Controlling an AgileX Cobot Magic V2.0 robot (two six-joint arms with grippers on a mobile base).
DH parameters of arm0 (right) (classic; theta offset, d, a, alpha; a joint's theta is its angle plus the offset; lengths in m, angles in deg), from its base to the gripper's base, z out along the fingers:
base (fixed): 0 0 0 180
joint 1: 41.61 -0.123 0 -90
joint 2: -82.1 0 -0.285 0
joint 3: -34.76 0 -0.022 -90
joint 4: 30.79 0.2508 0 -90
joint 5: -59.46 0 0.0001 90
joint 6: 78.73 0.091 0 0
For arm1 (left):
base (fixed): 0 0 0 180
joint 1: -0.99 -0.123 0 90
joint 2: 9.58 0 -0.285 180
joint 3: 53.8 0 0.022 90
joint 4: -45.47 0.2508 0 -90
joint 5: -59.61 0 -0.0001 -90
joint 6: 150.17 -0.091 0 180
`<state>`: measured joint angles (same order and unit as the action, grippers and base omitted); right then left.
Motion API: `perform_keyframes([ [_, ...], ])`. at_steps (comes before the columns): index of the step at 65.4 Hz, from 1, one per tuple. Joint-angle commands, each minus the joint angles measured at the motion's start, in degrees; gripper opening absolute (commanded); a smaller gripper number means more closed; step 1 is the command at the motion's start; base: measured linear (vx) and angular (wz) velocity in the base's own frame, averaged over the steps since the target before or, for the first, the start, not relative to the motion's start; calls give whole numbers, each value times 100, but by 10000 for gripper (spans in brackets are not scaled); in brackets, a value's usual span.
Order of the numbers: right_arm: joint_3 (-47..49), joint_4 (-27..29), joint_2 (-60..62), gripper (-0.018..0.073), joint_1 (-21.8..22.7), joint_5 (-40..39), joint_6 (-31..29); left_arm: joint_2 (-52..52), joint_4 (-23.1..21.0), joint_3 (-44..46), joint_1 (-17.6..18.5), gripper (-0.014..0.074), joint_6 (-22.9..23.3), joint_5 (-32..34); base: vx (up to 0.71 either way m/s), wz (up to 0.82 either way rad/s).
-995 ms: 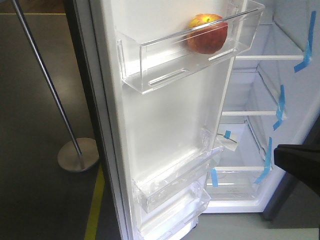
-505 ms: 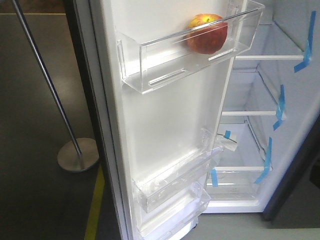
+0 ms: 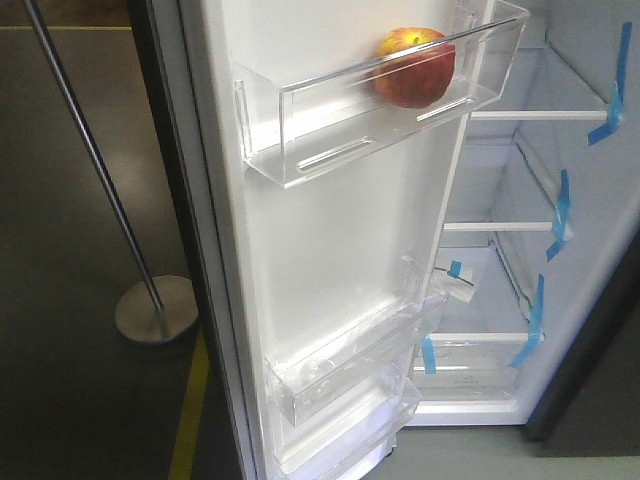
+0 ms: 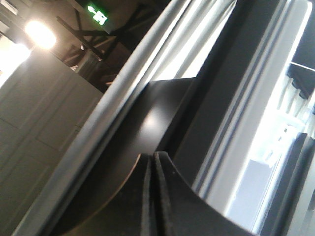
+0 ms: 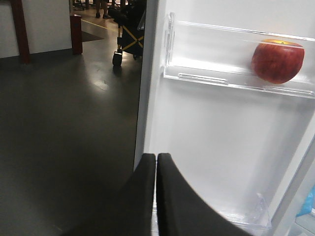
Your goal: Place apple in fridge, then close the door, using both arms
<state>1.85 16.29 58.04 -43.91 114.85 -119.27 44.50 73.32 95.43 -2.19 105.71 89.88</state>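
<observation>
My right gripper (image 5: 156, 164) had left the front view, clenched empty; I judged the stiff door (image 3: 330, 240) wanted pushing near its free edge.

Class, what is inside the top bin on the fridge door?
Only the apple, at the end of the bin nearer the shelves. The spot behind the apple is covered.

I see the door (image 3: 330, 250) lining from above on the front camera. The right wrist shares it, nearer. The left wrist tilts upward, tight against dark panels (image 4: 216, 93).
</observation>
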Motion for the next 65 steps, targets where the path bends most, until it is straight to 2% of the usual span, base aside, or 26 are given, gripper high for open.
perform_keyframes([
  [1,150,219,-79,-4,0,-288,7,773,-80,714,33,-7,337,524,0,0],
  [7,150,224,-79,-4,0,-288,7,1482,71,1256,33,-3,941,520,0,0],
  [11,150,218,-79,-4,0,-295,7,1864,399,1549,33,7,1384,526,0,0],
  [19,150,199,-79,-4,0,-310,1,2641,1335,2199,33,59,2427,641,0,0],
  [28,150,199,-79,-4,0,-327,1,3417,2036,2927,33,203,3586,801,0,0],
  [37,150,199,-79,-3,0,-334,1,4109,2334,3589,33,382,4487,916,0,0],
  [42,150,199,-79,-3,0,-334,1,4461,2369,3894,33,447,4754,1169,0,0],
  [48,150,199,-79,-3,0,-334,1,4867,2358,4260,51,496,4754,1719,0,0],
  [53,150,204,-79,-3,0,-334,6,5107,2358,4511,158,502,4754,2047,0,0],
  [65,150,241,-79,-3,0,-334,20,5379,2383,4858,643,502,4754,2066,0,0],
])
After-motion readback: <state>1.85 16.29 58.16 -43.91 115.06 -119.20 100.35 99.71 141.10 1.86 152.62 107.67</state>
